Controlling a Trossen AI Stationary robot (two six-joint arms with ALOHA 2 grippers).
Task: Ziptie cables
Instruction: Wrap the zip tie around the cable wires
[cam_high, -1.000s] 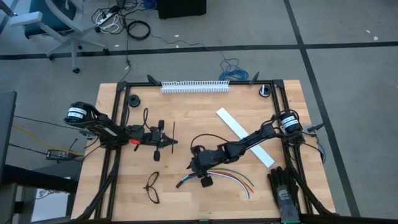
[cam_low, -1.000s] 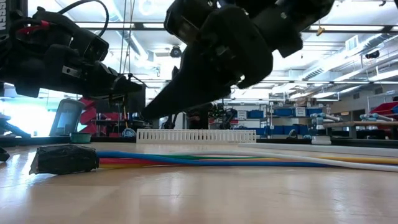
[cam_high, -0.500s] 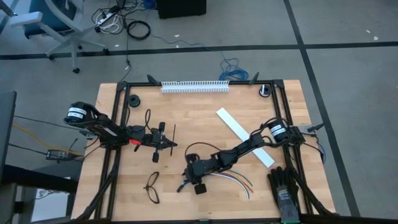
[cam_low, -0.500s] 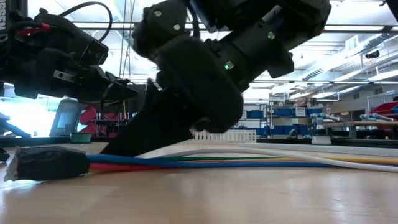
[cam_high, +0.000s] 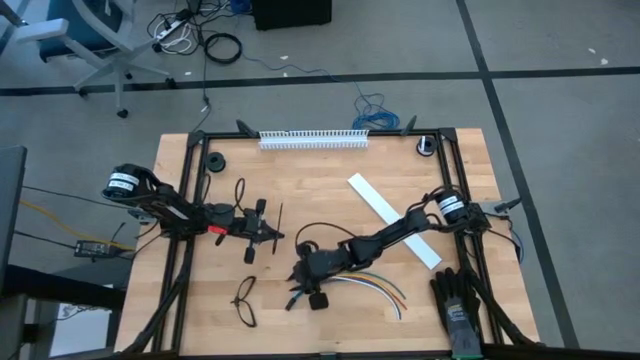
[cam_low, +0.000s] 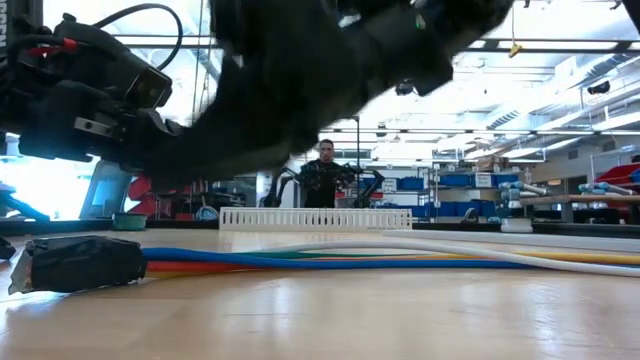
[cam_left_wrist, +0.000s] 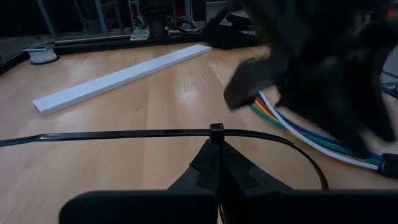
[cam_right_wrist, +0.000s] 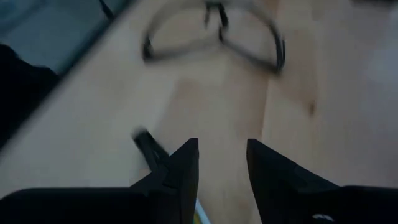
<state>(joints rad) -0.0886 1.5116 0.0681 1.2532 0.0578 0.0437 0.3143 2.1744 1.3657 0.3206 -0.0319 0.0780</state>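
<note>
The cables (cam_high: 375, 285) lie flat on the table right of centre. Their dark end (cam_high: 318, 300) (cam_low: 75, 263) points toward the left. My right gripper (cam_high: 297, 290) (cam_right_wrist: 222, 158) hovers open just over and past that dark end, aimed at the black glasses (cam_right_wrist: 211, 37), with bare table between its fingers. At the table's left, my left gripper (cam_high: 268, 231) (cam_left_wrist: 216, 134) is shut on the thin dark ziptie (cam_high: 280, 215) (cam_left_wrist: 124, 133). My left gripper pinches the ziptie between its two fingertips at a point along the strip (cam_left_wrist: 216, 130). The fingers come nearly level from the table's left and lie across the strip. The ziptie stands out to both sides of the fingers, and one side bends down in a curve (cam_left_wrist: 305, 163).
The glasses (cam_high: 245, 300) lie near the front edge, left of the cables. A wide white strip (cam_high: 392, 220) (cam_left_wrist: 118, 78) lies slanted at the right. A white toothed rail (cam_high: 313, 138) (cam_low: 315, 218) sits at the far edge and a black glove (cam_high: 458, 305) at the near right corner. A person stands in the room behind.
My right gripper has gone toward the table's left and near edge, along the cables and past their dark end toward the glasses. In the low view it came down by the cables and is now higher. The dark end has slid a little to the left.
</note>
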